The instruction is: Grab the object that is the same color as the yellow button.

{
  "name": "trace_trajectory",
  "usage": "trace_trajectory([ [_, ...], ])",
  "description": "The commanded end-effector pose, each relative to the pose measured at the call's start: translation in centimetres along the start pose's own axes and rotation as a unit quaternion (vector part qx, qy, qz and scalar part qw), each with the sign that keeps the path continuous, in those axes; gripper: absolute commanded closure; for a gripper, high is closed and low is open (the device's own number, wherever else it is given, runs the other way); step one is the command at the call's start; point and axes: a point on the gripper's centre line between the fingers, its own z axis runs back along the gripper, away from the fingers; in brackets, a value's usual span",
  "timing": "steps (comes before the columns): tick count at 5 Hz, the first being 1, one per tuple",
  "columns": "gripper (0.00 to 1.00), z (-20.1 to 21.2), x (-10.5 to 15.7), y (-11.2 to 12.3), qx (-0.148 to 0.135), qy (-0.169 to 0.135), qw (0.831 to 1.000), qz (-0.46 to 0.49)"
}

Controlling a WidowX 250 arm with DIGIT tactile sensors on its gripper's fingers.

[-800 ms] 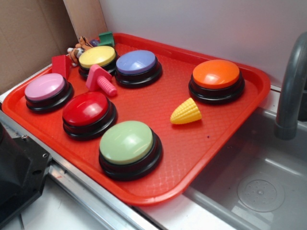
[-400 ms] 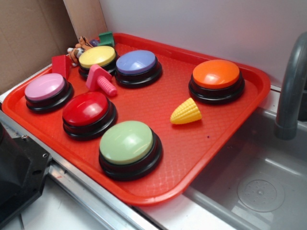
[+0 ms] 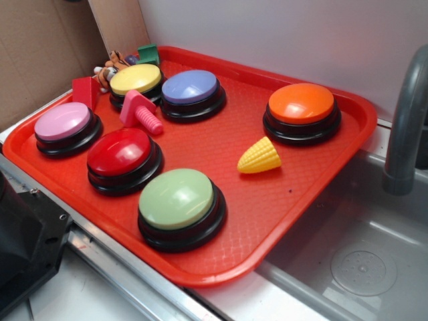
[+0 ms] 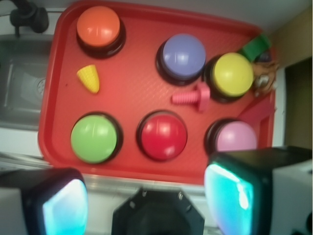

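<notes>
The yellow toy corn cob lies on the red tray, between the orange button and the light green button; it also shows in the wrist view at the upper left. The yellow button stands at the tray's back left, and in the wrist view at the upper right. My gripper is open and empty, high above the tray's near edge, far from the corn. Its two teal pads stand wide apart. The gripper is not in the exterior view.
Orange, blue, red, pink and light green buttons stand on the tray. A pink toy bolt lies beside the yellow button. A sink and grey faucet are to the right.
</notes>
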Motion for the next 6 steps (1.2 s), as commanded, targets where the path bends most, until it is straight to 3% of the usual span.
trace_trajectory([
  [1, 0.0, -3.1, 7.5, -1.9, 0.029, -0.043, 0.994, -0.093],
  [2, 0.0, -5.2, 9.5, -3.3, 0.025, -0.059, 0.99, -0.127],
  [6, 0.0, -13.9, 9.2, -8.7, -0.058, 0.0, 0.986, -0.156],
])
